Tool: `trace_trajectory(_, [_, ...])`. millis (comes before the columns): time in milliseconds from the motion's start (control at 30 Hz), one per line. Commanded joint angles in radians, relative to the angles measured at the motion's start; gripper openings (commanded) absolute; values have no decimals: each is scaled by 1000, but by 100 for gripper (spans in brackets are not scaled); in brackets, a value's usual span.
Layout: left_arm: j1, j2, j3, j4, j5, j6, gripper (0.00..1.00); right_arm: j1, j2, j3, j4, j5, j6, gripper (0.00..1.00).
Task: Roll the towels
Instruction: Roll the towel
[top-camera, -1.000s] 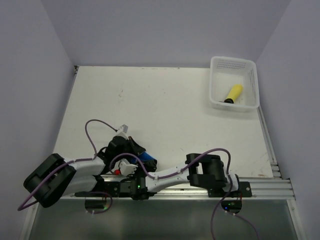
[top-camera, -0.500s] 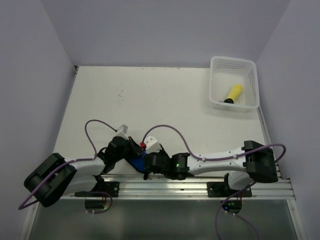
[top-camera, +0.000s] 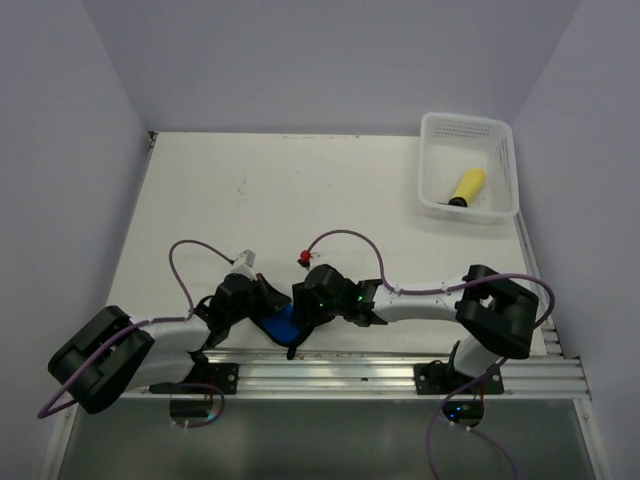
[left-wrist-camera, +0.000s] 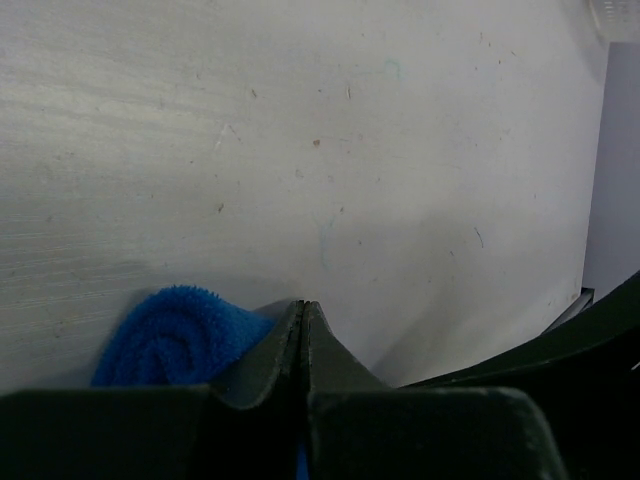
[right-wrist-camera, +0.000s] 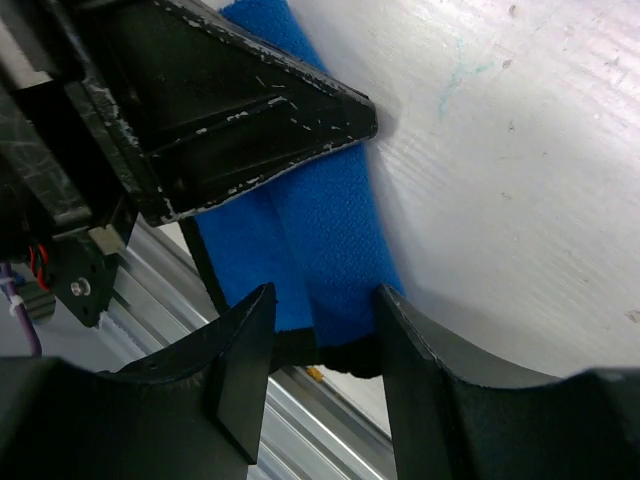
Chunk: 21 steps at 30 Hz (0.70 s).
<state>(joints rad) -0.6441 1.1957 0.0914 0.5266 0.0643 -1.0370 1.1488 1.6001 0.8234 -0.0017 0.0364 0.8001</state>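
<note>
Blue towel (right-wrist-camera: 320, 220) position relative to both grippers

1. Location. The blue towel lies at the 6 o'clock edge of the white table (top-camera: 300, 190), just beside the aluminium rail (top-camera: 400, 372), slightly toward 7 o'clock from centre. It is a narrow folded strip. In the left wrist view one end shows a spiral of pile.

2. Left gripper (left-wrist-camera: 303, 310). Its jaws are clenched, with the fingertips meeting in one line. The spiral end sits at 8 o'clock from the tips and touches the left finger. A sliver of blue shows low between the fingers, but whether cloth is pinched there cannot be told. In the right wrist view these closed fingers lie across the strip from 9 o'clock.

3. Right gripper (right-wrist-camera: 322, 300). Its jaws are part open over the blue towel, one finger on each long side. The cloth fills the gap between them, and its dark edging is at 6 o'clock.

4. The yellow towel (top-camera: 467, 186) lies rolled in the white perforated basket (top-camera: 432, 208), at the table's 1 o'clock corner, well apart from both grippers.
</note>
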Motion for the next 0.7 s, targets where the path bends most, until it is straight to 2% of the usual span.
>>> trace_trajectory(0, [-8,13,-64,-114,-38,35,3,-14,20,-15,84,-73,44,48])
trace_trajectory(500, [-9,-33,-88,-142,-50,34,3,-73,-103,-99,103,-66,68,51])
trace_trajectory(667, [-9,-38,-87,-142,-49,34,2,-95,-92,-106,114,-86,70,53])
